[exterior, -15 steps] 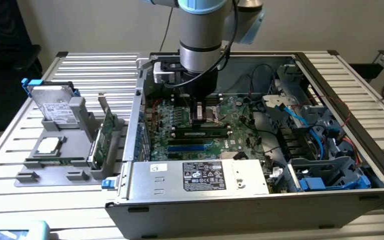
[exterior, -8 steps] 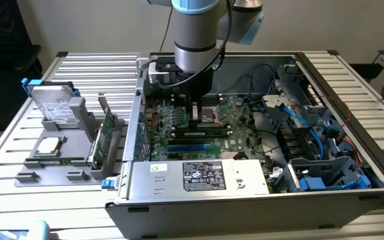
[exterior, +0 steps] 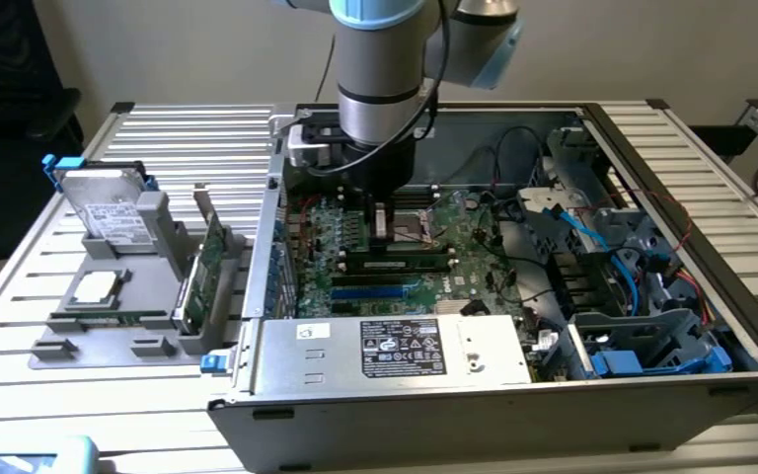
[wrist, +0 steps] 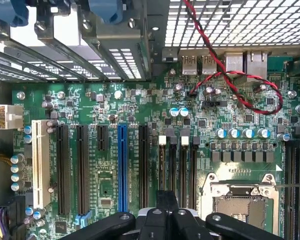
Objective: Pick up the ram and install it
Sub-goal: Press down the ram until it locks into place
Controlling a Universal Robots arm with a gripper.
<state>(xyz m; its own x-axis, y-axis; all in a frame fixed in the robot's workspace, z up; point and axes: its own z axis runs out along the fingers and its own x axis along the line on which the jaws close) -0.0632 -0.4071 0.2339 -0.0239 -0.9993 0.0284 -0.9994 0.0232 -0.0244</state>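
As we scan from the exterior view's left, tray: we see a hard drive at its back and a thin green strip along its front that we cannot identify.
Expansion card: it stands on edge just beside the case, untouched.
Gripper: its fingers are pressed together with nothing clamped between them, low over the motherboard. The wrist view shows them above the memory slots.
Ram: it lies along a slot directly under the gripper, touching or nearly touching the fingertips; we cannot tell which.
Step in hand: we judge this to be the seating stage, with the stick already in its slot.
What a press calls for: we think a straight downward push, even along the stick, without tilting it.
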